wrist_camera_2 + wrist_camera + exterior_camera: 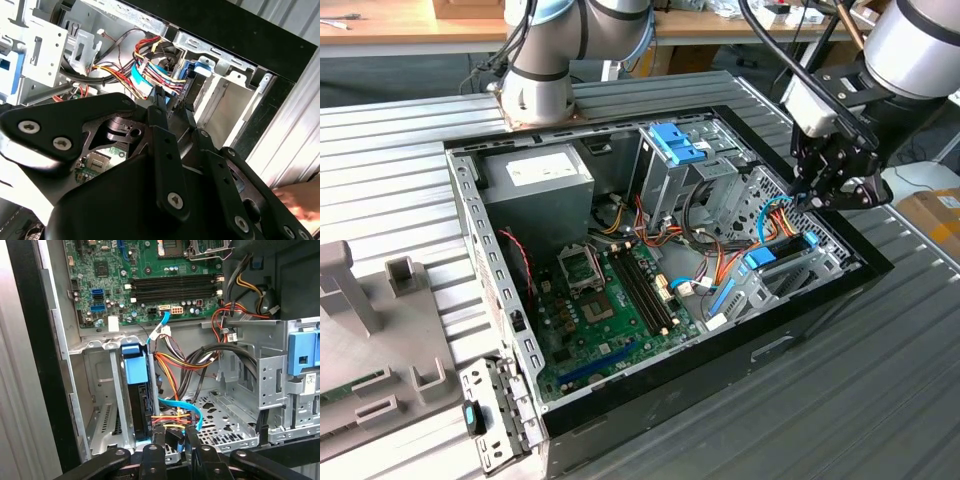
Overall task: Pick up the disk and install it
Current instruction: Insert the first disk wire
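The gripper [172, 437], fingers nearly shut on cable plugs, hovers just beside the disk [137, 400] seated upright in its bay.

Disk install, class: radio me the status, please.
Gripper up at the rim of the case, at the cables. Disk standing on edge in its bay. Cable bundle crowds the fingertips.

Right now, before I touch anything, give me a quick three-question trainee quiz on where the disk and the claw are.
1. True or false: the disk lies flat.
2. Its carrier frame is: A red, B blue, C green.
3. Which is the claw nearer to, the disk or the power supply?

Key: 1 false, it stands on edge in the metal bay; 2 B; 3 the disk.
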